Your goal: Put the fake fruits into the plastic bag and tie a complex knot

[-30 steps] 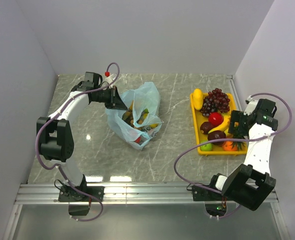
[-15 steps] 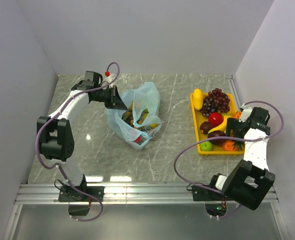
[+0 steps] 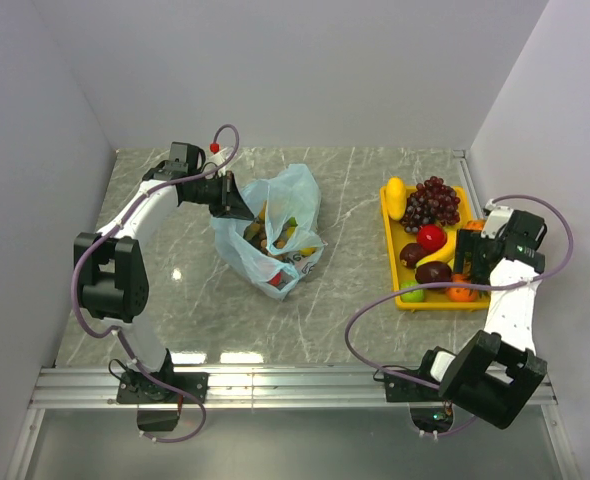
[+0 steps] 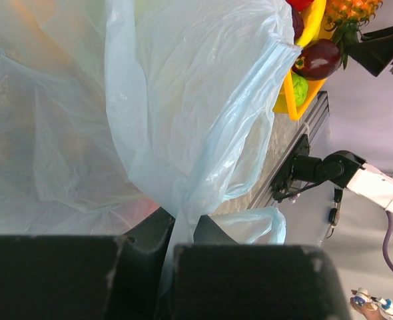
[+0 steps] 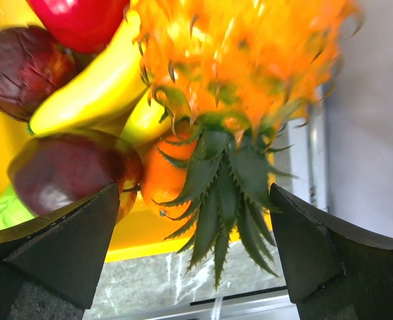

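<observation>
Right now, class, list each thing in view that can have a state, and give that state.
plastic bag: open, some fruit inside, no knot tied
left gripper: shut on the plastic bag's edge
right gripper: open, around the pineapple's leaves, gripping nothing
pineapple: lying in the yellow tray
yellow tray: loaded with fruit
</observation>
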`<state>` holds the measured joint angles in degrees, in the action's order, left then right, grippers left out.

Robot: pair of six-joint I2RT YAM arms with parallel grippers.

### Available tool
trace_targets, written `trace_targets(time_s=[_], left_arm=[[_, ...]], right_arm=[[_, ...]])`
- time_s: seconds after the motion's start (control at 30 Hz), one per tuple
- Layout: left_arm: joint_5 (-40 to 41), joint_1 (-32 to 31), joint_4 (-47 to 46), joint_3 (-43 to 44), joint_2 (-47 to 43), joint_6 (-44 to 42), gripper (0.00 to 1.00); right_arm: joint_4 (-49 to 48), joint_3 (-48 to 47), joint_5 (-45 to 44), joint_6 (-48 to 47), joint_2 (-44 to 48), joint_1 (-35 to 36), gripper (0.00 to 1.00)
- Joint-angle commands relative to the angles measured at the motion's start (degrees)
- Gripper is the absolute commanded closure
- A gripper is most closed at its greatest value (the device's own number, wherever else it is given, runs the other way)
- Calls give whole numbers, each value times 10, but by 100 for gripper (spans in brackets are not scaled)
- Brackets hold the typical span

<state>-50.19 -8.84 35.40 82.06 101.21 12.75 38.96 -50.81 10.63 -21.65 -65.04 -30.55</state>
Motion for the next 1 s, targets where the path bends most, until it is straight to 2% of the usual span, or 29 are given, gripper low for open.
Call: trace_targets(time_s=[0.0, 0.33, 0.53, 0.77, 0.83, 0.97], left_arm=[[-5, -3, -6, 23, 1, -4, 100], [1, -7, -9, 29, 6, 3, 100], [3, -10, -11, 30, 9, 4, 99], [0, -15, -20, 32, 15, 11, 100], [0, -16, -20, 34, 14, 11, 100], [0, -16, -16, 32, 12, 10, 100]], right_arm=[[8, -39, 12, -16, 15, -7, 0], [-27, -29, 16, -39, -25, -22, 0], [-55, -9, 52, -48, -45, -29, 1], [-79, 21, 80, -38, -48, -33, 8], [-82, 28, 88, -43, -46, -33, 12], [-91, 33, 91, -40, -41, -36, 28]])
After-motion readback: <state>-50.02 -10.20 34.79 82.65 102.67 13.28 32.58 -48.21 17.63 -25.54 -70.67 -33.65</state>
